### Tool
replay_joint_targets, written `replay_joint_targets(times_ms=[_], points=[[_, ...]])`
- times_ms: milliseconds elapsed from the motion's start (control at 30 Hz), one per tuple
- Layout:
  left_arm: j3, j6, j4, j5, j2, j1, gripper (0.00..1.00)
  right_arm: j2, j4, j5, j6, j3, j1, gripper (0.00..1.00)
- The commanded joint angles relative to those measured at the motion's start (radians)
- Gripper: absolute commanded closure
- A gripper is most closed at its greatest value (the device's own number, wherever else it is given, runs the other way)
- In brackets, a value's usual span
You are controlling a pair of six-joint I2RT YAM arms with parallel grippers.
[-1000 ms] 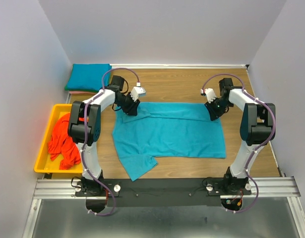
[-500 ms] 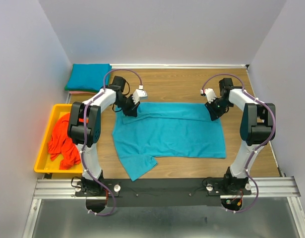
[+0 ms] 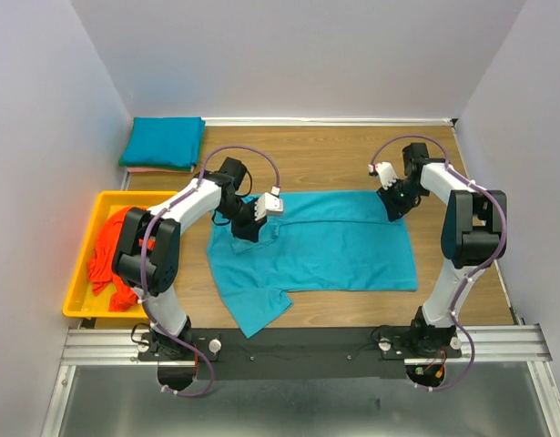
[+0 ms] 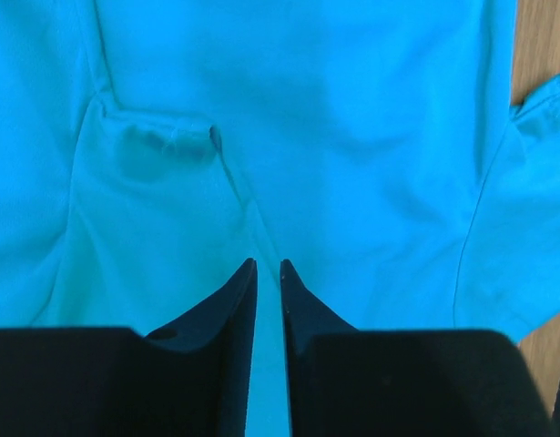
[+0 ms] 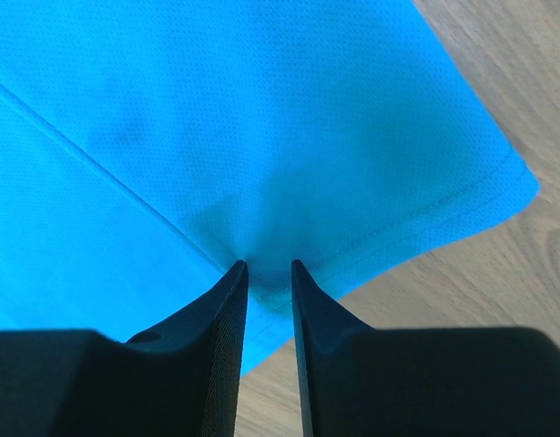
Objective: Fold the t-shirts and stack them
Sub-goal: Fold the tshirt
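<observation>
Two jaw pairs stand slightly open at the spread teal-blue cloth t-shirt (image 3: 339, 246): right gripper (image 5: 269, 266) is at its hem corner, left gripper (image 4: 268, 264) is opening above the cloth, likely for folding.

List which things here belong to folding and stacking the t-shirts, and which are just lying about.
Part of the job:
- spread teal t-shirt, flat on the table
- folded teal t-shirt, far left corner
- crumpled orange-red t-shirts, in the tray

Just lying about:
- yellow tray, only holding the orange-red ones
- wooden table
</observation>
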Motion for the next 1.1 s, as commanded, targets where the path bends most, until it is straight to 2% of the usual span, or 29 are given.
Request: replay_joint_targets(times_ms=[0, 267, 467, 600, 867, 967, 1067], points=[[0.067, 0.036, -0.043, -0.053, -0.020, 0.058, 0.74, -0.058, -0.039, 0.008, -0.011, 0.026, 0.004, 0.68], [0.166, -0.136, 0.099, -0.062, 0.076, 0.140, 0.68, -0.044, -0.051, -0.029, 0.012, 0.033, 0.004, 0.68], [0.132, -0.306, 0.302, -0.189, 0.136, 0.194, 0.67, 0.014, -0.039, 0.014, 0.020, 0.007, 0.004, 0.68], [0.172, -0.418, 0.389, -0.260, 0.201, 0.257, 0.68, 0.040, 0.004, 0.074, 0.020, -0.018, 0.004, 0.68], [0.328, -0.507, 0.417, -0.293, 0.385, 0.288, 0.70, 0.097, 0.016, 0.069, 0.101, 0.068, 0.004, 0.67], [0.388, -0.518, 0.417, -0.286, 0.383, 0.289, 0.70, 0.097, 0.016, 0.042, 0.138, 0.123, 0.004, 0.66], [0.384, -0.512, 0.426, -0.263, 0.311, 0.297, 0.68, 0.054, 0.015, -0.018, 0.166, 0.155, 0.004, 0.65]])
